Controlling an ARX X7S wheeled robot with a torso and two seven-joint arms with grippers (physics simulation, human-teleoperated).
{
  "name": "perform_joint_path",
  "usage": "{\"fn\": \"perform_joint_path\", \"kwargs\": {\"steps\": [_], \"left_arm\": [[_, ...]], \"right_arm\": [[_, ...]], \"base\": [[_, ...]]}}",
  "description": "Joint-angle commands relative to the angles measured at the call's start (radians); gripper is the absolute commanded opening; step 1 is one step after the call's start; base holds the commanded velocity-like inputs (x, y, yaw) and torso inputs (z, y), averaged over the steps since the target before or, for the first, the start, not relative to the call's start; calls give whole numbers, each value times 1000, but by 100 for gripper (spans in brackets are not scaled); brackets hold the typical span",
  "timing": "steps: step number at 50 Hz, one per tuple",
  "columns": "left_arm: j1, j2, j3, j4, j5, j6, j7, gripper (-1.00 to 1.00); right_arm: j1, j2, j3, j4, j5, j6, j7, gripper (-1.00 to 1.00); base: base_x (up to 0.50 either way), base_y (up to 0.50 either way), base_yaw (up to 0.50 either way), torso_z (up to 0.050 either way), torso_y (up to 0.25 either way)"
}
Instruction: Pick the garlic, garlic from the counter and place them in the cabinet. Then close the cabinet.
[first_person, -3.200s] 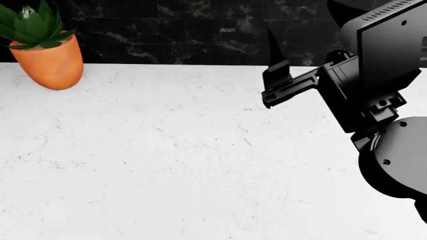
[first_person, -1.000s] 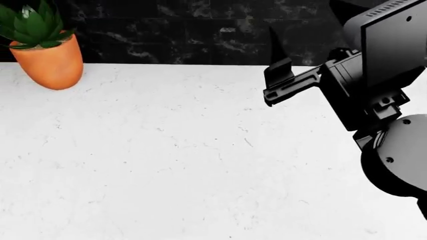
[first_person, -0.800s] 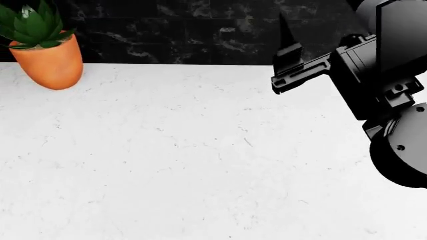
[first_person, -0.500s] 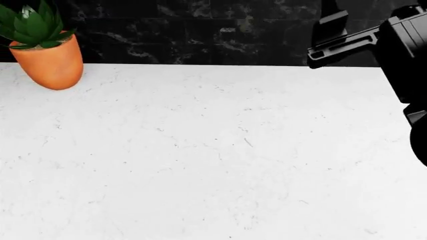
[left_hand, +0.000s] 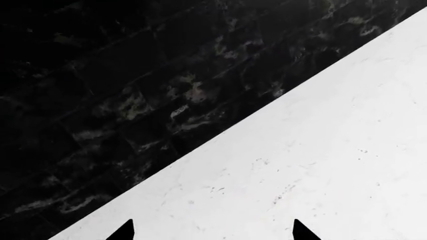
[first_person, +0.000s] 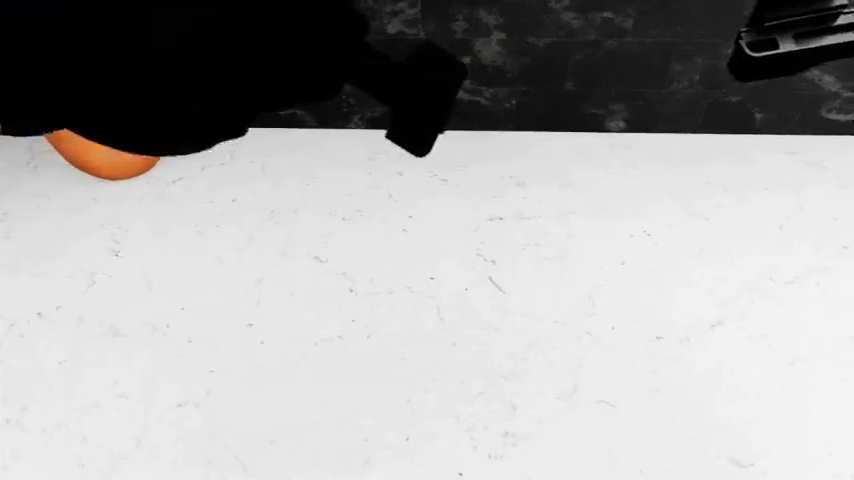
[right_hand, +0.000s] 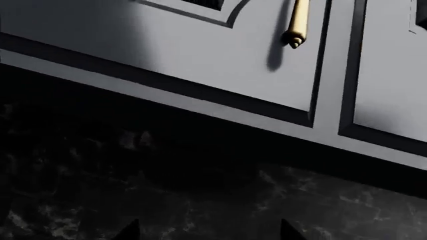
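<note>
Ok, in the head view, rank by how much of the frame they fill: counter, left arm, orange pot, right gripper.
1. counter
2. left arm, inflated by nearness to the camera
3. right gripper, cut off by the frame
4. orange pot, mostly hidden behind the arm

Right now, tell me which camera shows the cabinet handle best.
The right wrist view: the gold cabinet handle hangs on a grey door. The head view and left wrist view show no cabinet, only counter and black tiles.
</note>
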Motion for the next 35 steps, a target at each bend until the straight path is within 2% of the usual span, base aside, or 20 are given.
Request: {"fn": "perform_joint_path", "kwargs": {"steps": [1, 8, 16, 26, 30, 35], "left_arm": [[50, -130, -37, 253, -37, 56, -178, 100], [70, -211, -62, 339, -80, 105, -316, 100], [41, -283, -91, 407, -131, 128, -446, 100], [56, -319, -57, 327, -250, 160, -644, 100], [87, -343, -59, 310, -280, 206, -687, 100], [141, -348, -51, 263, -334, 246, -686, 100]], "right_arm": [[-37, 64, 50, -6, 33, -93, 73, 100], [-82, 167, 102, -40, 73, -224, 125, 100], [-92, 268, 136, -86, 118, -289, 156, 100], [-76, 381, 175, -132, 140, -355, 237, 100], [-34, 385, 220, -146, 154, -313, 289, 100], [34, 385, 294, -177, 193, -231, 325, 100]], "base": [[0, 0, 0, 0, 0], [0, 0, 0, 0, 0], [0, 0, 0, 0, 0], [0, 0, 0, 0, 0], [0, 0, 0, 0, 0], [0, 0, 0, 0, 0]]}}
